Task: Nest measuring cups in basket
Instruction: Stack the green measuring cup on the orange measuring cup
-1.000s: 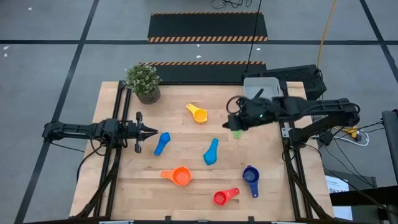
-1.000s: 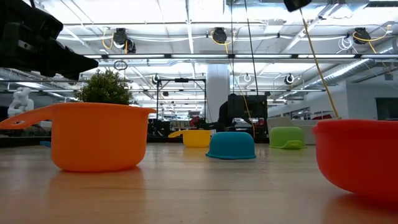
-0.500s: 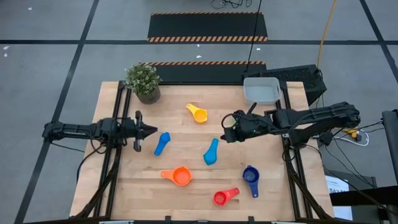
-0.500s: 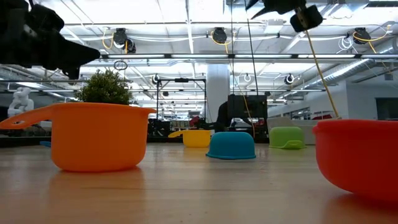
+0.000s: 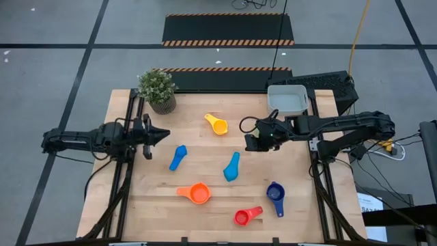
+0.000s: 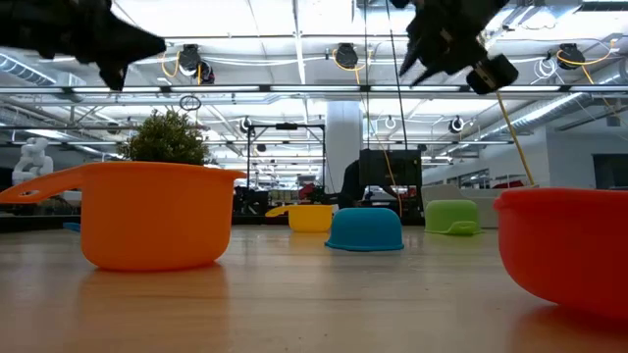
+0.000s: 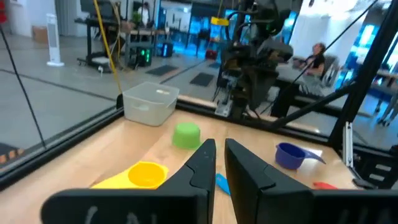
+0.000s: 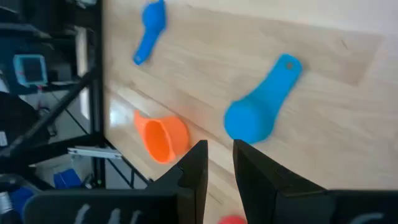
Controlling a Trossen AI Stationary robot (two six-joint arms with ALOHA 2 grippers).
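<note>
Right hand [image 5: 250,142], fingers slightly apart and empty, hovers toward 3 o'clock; left hand [image 5: 164,134], fingers nearly together, rises at 9 o'clock. Seven smooth plastic measuring cups [image 5: 196,193] lie scattered on the wooden table [image 5: 157,219]: yellow [image 5: 217,125], green [image 7: 186,135], orange, red [image 5: 246,216], dark blue [image 5: 275,195], and two light blue [image 5: 177,157] [image 5: 232,166]. One grey, round-cornered basket [image 5: 272,104] sits at 1 o'clock.

I see even, bright overhead light on the table [image 5: 205,219], shadows faint. Low view: ceiling lamps [image 6: 343,56] glare at 12 o'clock, near orange cup [image 6: 147,214] soft. Both wrist views motion-blurred.
</note>
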